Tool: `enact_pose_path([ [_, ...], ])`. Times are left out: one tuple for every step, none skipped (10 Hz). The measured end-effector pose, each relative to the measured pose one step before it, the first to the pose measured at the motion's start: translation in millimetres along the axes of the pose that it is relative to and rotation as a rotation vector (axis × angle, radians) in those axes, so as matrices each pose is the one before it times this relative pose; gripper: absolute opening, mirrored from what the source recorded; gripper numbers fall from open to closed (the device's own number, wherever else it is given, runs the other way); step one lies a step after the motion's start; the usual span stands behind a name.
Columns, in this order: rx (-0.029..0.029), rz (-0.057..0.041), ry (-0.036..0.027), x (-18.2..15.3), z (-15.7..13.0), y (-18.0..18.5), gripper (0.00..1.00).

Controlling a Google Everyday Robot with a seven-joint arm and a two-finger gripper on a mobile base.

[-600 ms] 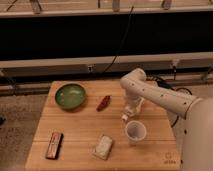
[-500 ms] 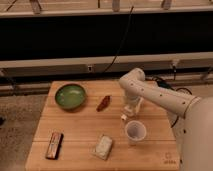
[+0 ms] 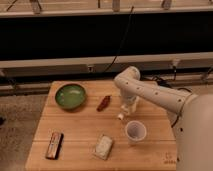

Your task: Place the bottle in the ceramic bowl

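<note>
The green ceramic bowl (image 3: 70,96) sits at the back left of the wooden table (image 3: 80,130) and holds nothing. My gripper (image 3: 128,107) hangs down from the white arm right of the table's middle, well to the right of the bowl. It is shut on the small clear bottle (image 3: 123,112), which is tilted with its white cap (image 3: 120,116) pointing down and left, just above the table top. Most of the bottle's body is hidden by the gripper.
A translucent plastic cup (image 3: 135,132) stands just in front of the gripper. A red-brown packet (image 3: 104,103) lies between the bowl and the gripper. A dark snack bar (image 3: 54,145) and a pale pouch (image 3: 103,146) lie near the front edge.
The arm and gripper have shifted slightly left, toward the bowl, with the bottle's cap moving along. Nothing else has moved.
</note>
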Motion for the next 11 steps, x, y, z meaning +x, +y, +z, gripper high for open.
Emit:
enact_pose_path([
  [-0.00052, -0.01075, 0.00261, -3.99, -3.36, -6.46, 0.01],
  [-0.00057, -0.00523, 0.00211, -1.20, -3.07, -2.58, 0.01],
  [-0.00195, -0.00648, 0.00123, -1.29, -1.53, -1.81, 0.01],
  [-0.00054, -0.00955, 0.00283, -2.16, -1.83, -6.25, 0.01],
  [-0.00001, -0.00899, 0.00032, -4.29, -1.73, -8.95, 0.01],
  [0.00017, -0.01297, 0.00092, -6.52, -3.10, -13.80, 0.01],
  [-0.00127, -0.00417, -0.00091, -1.75, -0.62, -4.42, 0.01],
  [-0.00111, -0.00333, -0.00008, 0.51, -0.44, -1.91, 0.01],
  [0.00007, -0.00770, -0.00021, 1.51, -0.09, -0.65, 0.01],
  [0.00054, -0.00413, 0.00291, 0.86, -1.56, -1.42, 0.01],
  [-0.00044, -0.00944, 0.00417, -1.89, -2.50, -7.32, 0.01],
])
